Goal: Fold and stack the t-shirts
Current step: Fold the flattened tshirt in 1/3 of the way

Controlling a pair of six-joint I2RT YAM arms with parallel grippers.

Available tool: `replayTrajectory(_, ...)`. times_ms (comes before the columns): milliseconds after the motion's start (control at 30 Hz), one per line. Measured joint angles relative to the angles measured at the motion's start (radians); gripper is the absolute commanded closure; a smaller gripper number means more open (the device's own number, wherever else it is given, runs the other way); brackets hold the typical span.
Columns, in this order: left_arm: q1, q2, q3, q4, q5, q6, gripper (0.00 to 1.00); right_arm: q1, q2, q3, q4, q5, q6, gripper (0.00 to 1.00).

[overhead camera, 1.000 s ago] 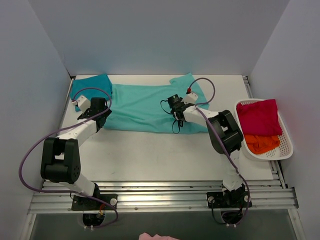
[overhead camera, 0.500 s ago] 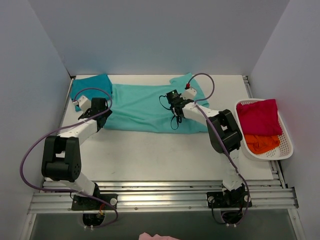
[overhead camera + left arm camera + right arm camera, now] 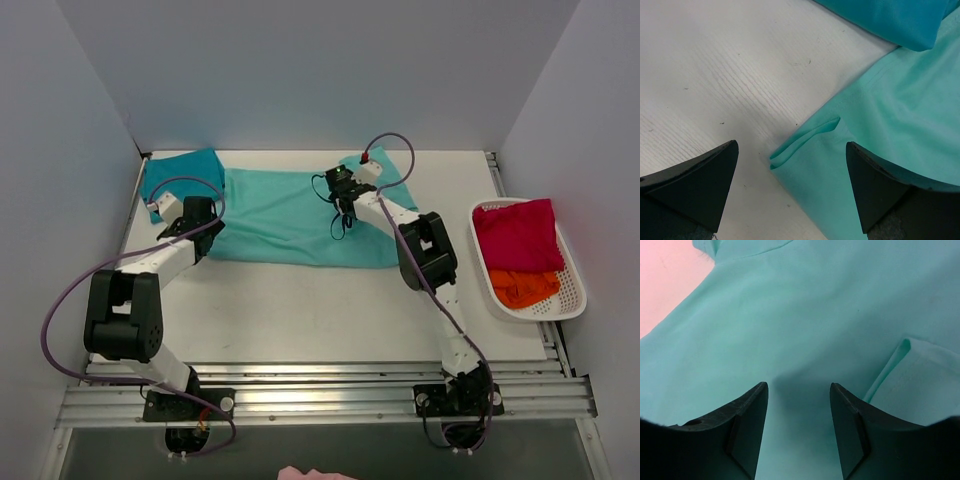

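The light mint-green t-shirt [image 3: 285,215] lies spread flat along the back of the table. A darker teal-blue t-shirt [image 3: 180,170] lies at the back left corner, touching its left end. My left gripper [image 3: 203,222] hovers over the mint shirt's left edge, wide open; in the left wrist view a doubled-over corner of the mint shirt [image 3: 805,142] lies between its fingers [image 3: 700,185], with the teal shirt [image 3: 890,17] beyond. My right gripper [image 3: 342,192] is over the mint shirt's right half near the back edge. It [image 3: 799,390] stands open just above smooth fabric [image 3: 815,305], holding nothing.
A white basket [image 3: 572,300] at the table's right edge holds a red cloth [image 3: 518,235] and an orange cloth [image 3: 522,287]. Grey walls close in the back and both sides. A small fold [image 3: 890,365] rises in the fabric to the right of my right fingers.
My right gripper has moved from the mint shirt's front right part toward its back edge and a little left. The left arm and both shirts have stayed put.
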State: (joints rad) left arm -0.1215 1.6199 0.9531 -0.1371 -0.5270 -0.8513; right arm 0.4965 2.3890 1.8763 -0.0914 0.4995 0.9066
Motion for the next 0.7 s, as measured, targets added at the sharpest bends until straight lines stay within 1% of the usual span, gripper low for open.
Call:
replayTrajectory(100, 0.000, 0.000, 0.000, 0.003, 0.000, 0.003, 0.02, -0.020, 0.010, 0.011, -0.002, 0.001, -0.035, 0.50)
replayTrajectory(200, 0.001, -0.008, -0.009, 0.021, -0.001, 0.008, 0.02, -0.043, -0.045, -0.036, 0.026, 0.008, -0.071, 0.48)
replayTrajectory(333, 0.001, -0.068, -0.043, 0.034, -0.005, 0.017, 0.02, -0.072, -0.235, -0.192, 0.072, 0.050, -0.119, 0.46)
replayTrajectory(433, 0.001, -0.108, -0.052, 0.042, -0.002, 0.018, 0.02, -0.092, -0.414, -0.320, 0.122, 0.083, -0.138, 0.41)
replayTrajectory(467, 0.001, -0.112, -0.052, 0.050, 0.004, 0.018, 0.02, -0.098, -0.468, -0.359, 0.152, 0.089, -0.146, 0.38)
replayTrajectory(533, 0.001, -0.103, -0.049, 0.066, 0.027, 0.025, 0.02, -0.115, -0.561, -0.436, 0.216, 0.095, -0.161, 0.33)
replayTrajectory(600, 0.001, -0.065, -0.017, 0.077, 0.072, 0.049, 0.02, -0.140, -0.583, -0.451, 0.252, 0.070, -0.181, 0.31)
replayTrajectory(700, 0.003, 0.045, 0.113, 0.070, 0.170, 0.103, 0.00, -0.193, -0.516, -0.397, 0.257, -0.020, -0.219, 0.30)
